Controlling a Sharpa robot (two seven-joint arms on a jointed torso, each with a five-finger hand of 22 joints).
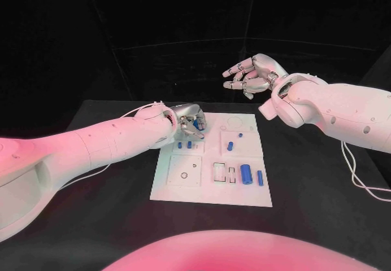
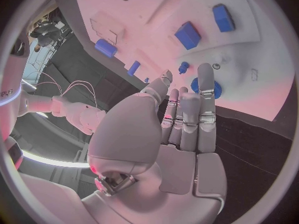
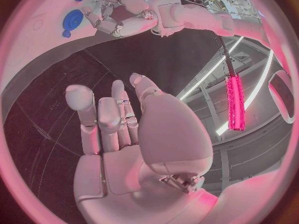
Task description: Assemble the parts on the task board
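The white task board lies in the middle of the black table. Several small blue parts sit on it: a short cylinder, a peg, two pieces side by side, and longer pieces near the right edge. My left hand hovers over the board's far left corner, fingers stretched out and holding nothing; their tips reach a round blue disc. Blue blocks and cylinders lie beyond it. My right hand is raised above the board's far edge, fingers spread and empty.
Black table surrounds the board, with bare surface on both sides. A white cable trails from my right arm across the table's right side. Thin wires loop off my left wrist.
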